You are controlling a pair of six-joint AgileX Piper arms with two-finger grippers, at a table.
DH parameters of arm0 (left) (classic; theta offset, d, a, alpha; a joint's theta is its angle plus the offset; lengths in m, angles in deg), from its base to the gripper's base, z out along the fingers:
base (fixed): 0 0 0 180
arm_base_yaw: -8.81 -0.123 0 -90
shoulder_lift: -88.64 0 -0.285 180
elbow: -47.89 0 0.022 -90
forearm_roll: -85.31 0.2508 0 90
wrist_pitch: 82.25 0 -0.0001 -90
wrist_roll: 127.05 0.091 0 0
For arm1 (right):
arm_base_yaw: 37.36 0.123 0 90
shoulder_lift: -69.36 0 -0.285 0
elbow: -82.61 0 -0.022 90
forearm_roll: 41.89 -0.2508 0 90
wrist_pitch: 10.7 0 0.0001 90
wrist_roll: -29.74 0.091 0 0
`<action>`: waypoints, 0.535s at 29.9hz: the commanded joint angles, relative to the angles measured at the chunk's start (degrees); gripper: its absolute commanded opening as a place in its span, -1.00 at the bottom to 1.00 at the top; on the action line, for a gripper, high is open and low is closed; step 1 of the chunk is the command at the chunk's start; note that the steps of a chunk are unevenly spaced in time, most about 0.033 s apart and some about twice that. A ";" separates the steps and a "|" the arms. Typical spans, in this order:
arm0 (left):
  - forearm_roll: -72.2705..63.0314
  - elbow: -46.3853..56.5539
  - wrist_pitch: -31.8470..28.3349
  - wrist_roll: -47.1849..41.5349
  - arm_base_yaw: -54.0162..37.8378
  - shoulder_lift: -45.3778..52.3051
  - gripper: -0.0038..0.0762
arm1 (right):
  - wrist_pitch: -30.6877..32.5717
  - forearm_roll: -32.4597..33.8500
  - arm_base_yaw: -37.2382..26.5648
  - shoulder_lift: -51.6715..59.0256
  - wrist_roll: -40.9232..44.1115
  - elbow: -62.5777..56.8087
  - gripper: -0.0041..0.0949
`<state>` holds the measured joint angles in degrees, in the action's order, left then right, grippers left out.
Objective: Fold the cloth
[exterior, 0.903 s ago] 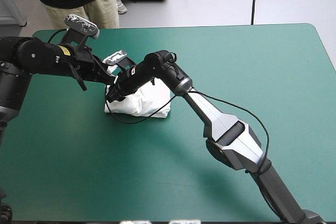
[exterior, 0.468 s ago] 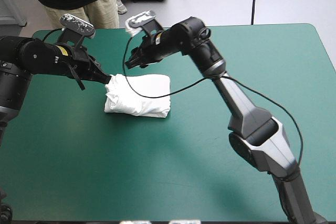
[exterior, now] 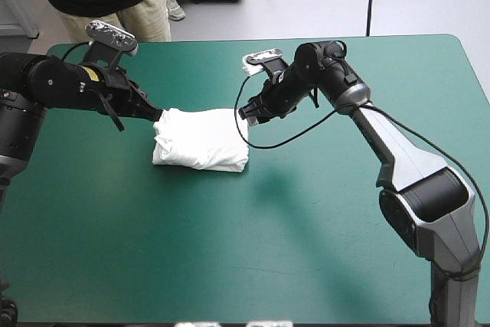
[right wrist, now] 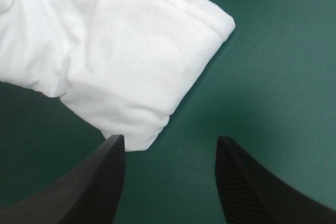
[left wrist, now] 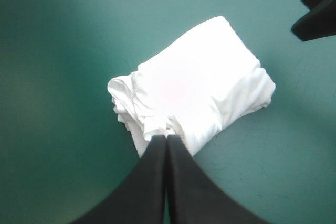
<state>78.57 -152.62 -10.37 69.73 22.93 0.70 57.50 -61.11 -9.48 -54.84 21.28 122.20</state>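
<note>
One white T-shirt (exterior: 203, 139), folded into a bundle, lies on the teal-green cover (exterior: 306, 227) between two grippers. The left gripper (exterior: 158, 115), black fingers pressed together, hangs near the T-shirt's left end. The right gripper (exterior: 245, 112), its two fingers spread, hangs just beside the T-shirt's right end.

Bright overhead light, soft shadows

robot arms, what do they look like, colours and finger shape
The left arm is all black with bulky round joints and a small yellow label. The right arm has silver-grey links and black joints. The left gripper and right gripper each have two broad black fin-shaped fingers; the right's look finely ribbed.
</note>
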 commanded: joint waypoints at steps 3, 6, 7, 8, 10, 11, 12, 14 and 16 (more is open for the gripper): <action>-1.46 -1.56 1.47 -0.75 -0.06 2.01 -0.93 | -4.73 -3.07 -0.26 -0.85 -0.60 0.64 0.26; -1.46 -1.45 1.49 -0.75 -0.06 2.01 -0.93 | -5.48 -6.99 -0.26 -3.69 -0.72 0.64 0.27; -1.59 -1.45 1.49 -0.75 -0.06 2.01 -0.93 | -5.99 -7.31 -0.26 -4.61 -0.83 0.64 0.27; -1.59 -1.45 1.49 -0.75 -0.06 1.90 -0.93 | -6.11 -7.31 -0.26 -5.47 -0.61 0.64 0.27; -1.59 -1.45 1.71 -0.62 -0.06 1.90 -0.93 | -6.22 -7.19 -0.14 -6.96 -0.24 0.64 0.26; -1.59 -1.45 1.71 -0.49 -0.06 1.90 -0.93 | -6.22 -7.19 -0.14 -7.52 -0.12 0.64 0.25; -1.59 -1.45 1.71 -0.49 -0.06 1.90 -0.93 | -6.31 -7.30 0.13 -8.05 -0.12 0.64 0.24; -1.59 -1.45 1.46 -0.49 -0.06 1.90 -0.93 | -6.94 -7.30 0.75 -8.76 -0.12 0.64 0.21; -1.59 -1.45 1.37 -0.49 -0.06 1.90 -0.93 | -7.81 -7.42 1.48 -9.26 -0.24 0.64 0.15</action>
<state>78.25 -152.65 -10.40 69.71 22.93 0.72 51.78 -66.45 -8.94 -67.49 21.43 121.69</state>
